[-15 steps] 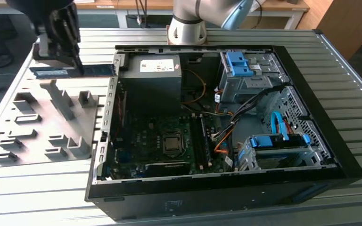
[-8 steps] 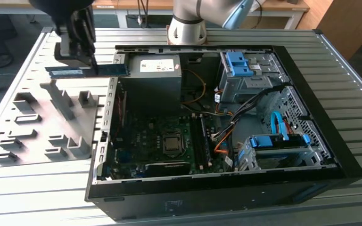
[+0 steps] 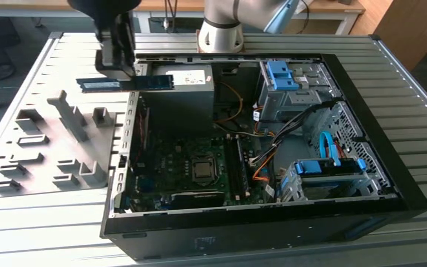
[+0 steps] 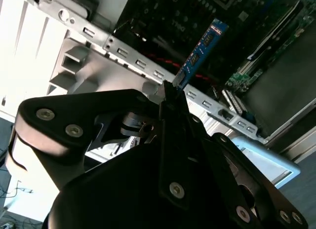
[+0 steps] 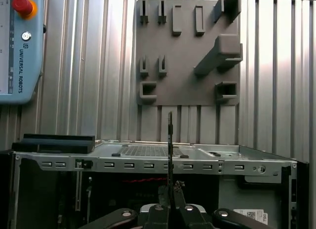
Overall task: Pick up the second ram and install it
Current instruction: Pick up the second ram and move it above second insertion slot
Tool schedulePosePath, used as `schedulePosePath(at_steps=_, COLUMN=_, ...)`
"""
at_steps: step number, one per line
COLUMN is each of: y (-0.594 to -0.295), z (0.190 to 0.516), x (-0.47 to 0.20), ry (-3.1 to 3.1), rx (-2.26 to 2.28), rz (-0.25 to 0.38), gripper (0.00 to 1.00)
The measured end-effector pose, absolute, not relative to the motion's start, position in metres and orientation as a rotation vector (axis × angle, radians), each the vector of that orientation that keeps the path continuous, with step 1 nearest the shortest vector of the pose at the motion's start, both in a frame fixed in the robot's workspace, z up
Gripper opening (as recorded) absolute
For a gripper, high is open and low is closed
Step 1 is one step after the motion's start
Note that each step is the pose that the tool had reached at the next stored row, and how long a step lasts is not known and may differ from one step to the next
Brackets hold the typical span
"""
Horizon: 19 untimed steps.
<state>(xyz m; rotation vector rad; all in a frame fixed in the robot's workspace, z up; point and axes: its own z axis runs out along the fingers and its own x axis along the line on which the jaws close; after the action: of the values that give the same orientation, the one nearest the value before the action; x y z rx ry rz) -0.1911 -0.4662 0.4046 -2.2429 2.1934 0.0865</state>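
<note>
The tool [image 3: 118,72] is clamped on the second ram [image 3: 127,84], holding it level in the air over the open computer case's [image 3: 391,183] wall, beside the gray holder plate [image 3: 50,150]. It's gripped near its middle, which I'd judge keeps the stick square for the motherboard [image 3: 191,167] slot.

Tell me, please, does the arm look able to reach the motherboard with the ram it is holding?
Probably yes: the end effector grips the second ram over the edge of the open case, and nothing visible covers the motherboard; the cables lie beside it.
</note>
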Motion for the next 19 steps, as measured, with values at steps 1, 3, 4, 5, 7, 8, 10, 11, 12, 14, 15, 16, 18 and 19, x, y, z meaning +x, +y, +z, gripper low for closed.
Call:
schedulePosePath(at_steps=1, y=-0.466, z=0.405, x=-0.188, ry=2.194, rx=-2.243, rz=0.087, gripper=0.14)
schedulePosePath(at_steps=3, y=-0.466, z=0.405, x=-0.181, ry=2.194, rx=-2.243, rz=0.087, gripper=0.14)
schedulePosePath(at_steps=4, y=-0.466, z=0.405, x=-0.178, ry=2.194, rx=-2.243, rz=0.087, gripper=0.14)
schedulePosePath(at_steps=5, y=-0.466, z=0.405, x=-0.175, ry=2.194, rx=-2.243, rz=0.087, gripper=0.14)
schedulePosePath(at_steps=7, y=-0.466, z=0.405, x=-0.168, ry=2.194, rx=-2.243, rz=0.087, gripper=0.14)
schedulePosePath(at_steps=8, y=-0.466, z=0.405, x=-0.166, ry=2.194, rx=-2.243, rz=0.087, gripper=0.14)
schedulePosePath(at_steps=10, y=-0.466, z=0.405, x=-0.159, ry=2.194, rx=-2.243, rz=0.088, gripper=0.14)
schedulePosePath(at_steps=11, y=-0.466, z=0.405, x=-0.156, ry=2.194, rx=-2.243, rz=0.088, gripper=0.14)
schedulePosePath(at_steps=12, y=-0.466, z=0.405, x=-0.153, ry=2.194, rx=-2.244, rz=0.088, gripper=0.14)
schedulePosePath(at_steps=14, y=-0.466, z=0.405, x=-0.148, ry=2.194, rx=-2.243, rz=0.088, gripper=0.14)
schedulePosePath(at_steps=15, y=-0.466, z=0.405, x=-0.145, ry=2.194, rx=-2.243, rz=0.088, gripper=0.14)
schedulePosePath(at_steps=16, y=-0.466, z=0.405, x=-0.143, ry=2.194, rx=-2.243, rz=0.088, gripper=0.14)
schedulePosePath(at_steps=18, y=-0.466, z=0.405, x=-0.138, ry=2.194, rx=-2.244, rz=0.088, gripper=0.14)
schedulePosePath(at_steps=19, y=-0.466, z=0.405, x=-0.135, ry=2.194, rx=-2.244, rz=0.088, gripper=0.14)
